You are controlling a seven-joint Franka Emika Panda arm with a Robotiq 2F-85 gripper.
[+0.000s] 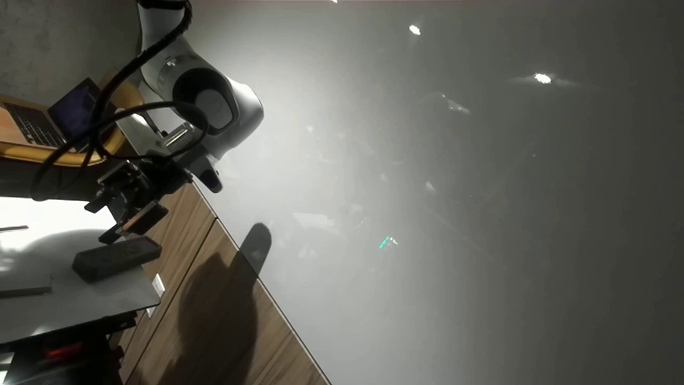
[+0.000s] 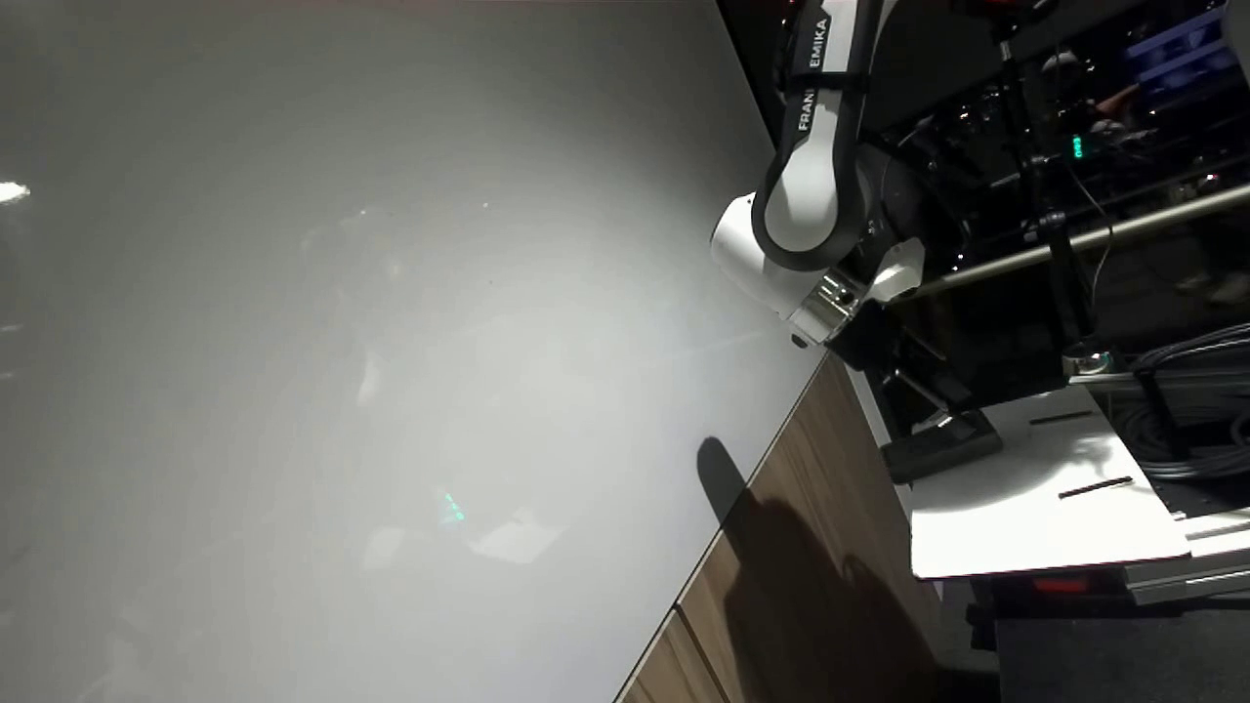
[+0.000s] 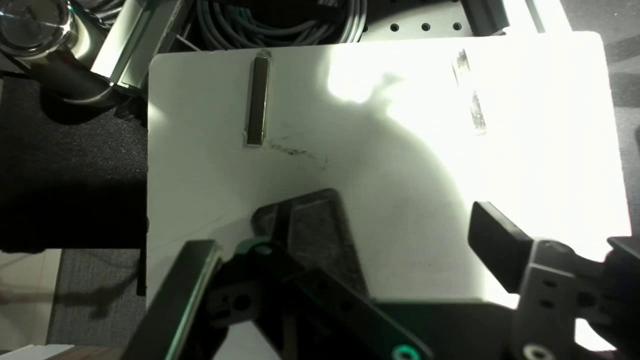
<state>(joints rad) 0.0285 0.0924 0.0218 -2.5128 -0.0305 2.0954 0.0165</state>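
Glare bleaches white panel (image 3: 555,165); shadow (image 1: 219,310) on wood (image 1: 286,347).

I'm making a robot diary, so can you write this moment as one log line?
gripper: open, empty | nearest: dark block, touching unclear | block on: white panel | also on panel: two thin strips

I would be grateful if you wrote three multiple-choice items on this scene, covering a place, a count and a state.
1. Where does the dark block lie relative to the white board?
A) Underneath it
B) On top of it
C) Well away from it

2. How many dark strips are on the white board?
A) Two
B) Four
C) Six

3. How do the fingers stand?
A) Pressed together
B) Crossed
C) Spread apart

1: B, since the wrist view shows the block on the board's surface.
2: A, since both exterior views show a pair.
3: C, since the wrist view shows a wide gap between them.
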